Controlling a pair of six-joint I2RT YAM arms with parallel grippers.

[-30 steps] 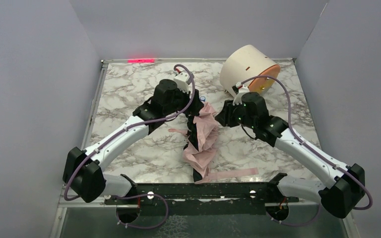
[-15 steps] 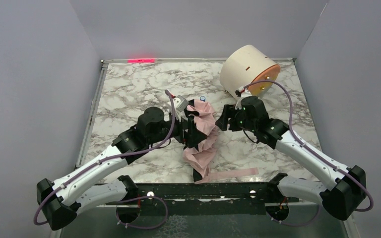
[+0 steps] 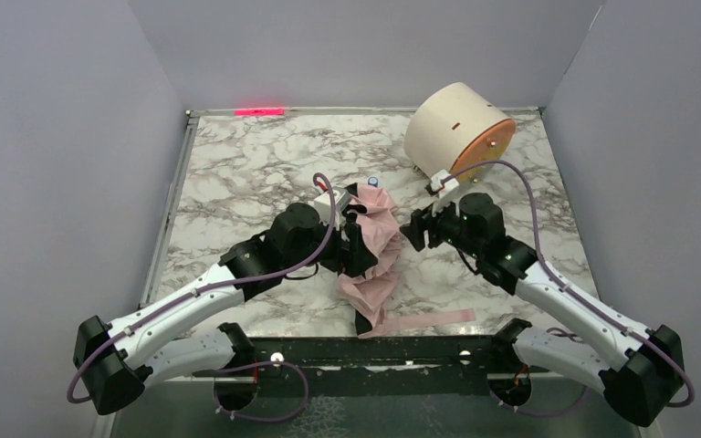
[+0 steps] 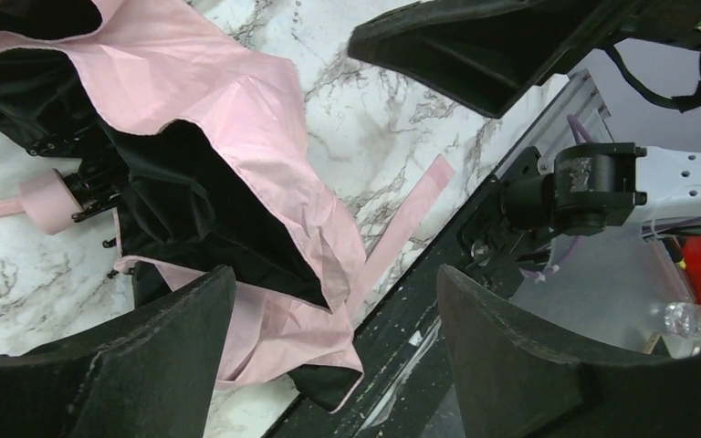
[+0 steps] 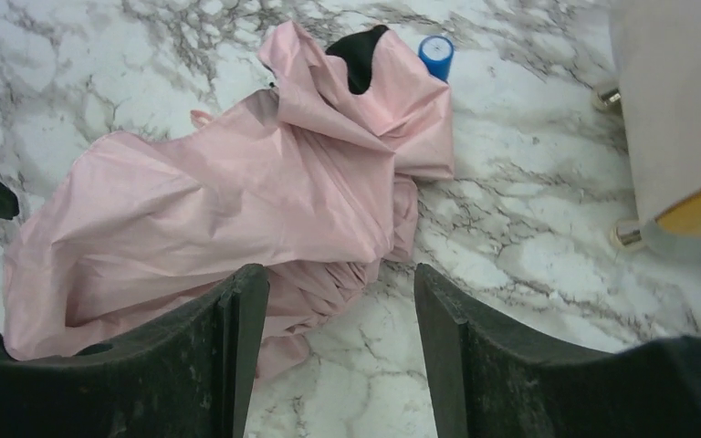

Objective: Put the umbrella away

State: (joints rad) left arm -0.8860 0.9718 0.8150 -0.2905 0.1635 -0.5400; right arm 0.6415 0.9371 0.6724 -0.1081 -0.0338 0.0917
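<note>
We're early on: the pale pink fabric compact umbrella point(image 3: 379, 239) lies crumpled in the middle of the marble desk point(image 3: 237, 182), its long pink strap point(image 3: 434, 319) trailing loose, nothing wrapped. Left end effector point(image 4: 333, 283) and right end effector point(image 5: 338, 283) flank it, both spread apart, gripping nothing.

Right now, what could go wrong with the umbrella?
1. The umbrella is a loose, crumpled heap. The left gripper and right gripper are both open well above the fabric, so a pinch might catch only cloth and slip.
2. Its strap lies stretched out away from the heap and might snag or drag when lifted.
3. The drum sits close behind the right arm, which could bump it.
</note>
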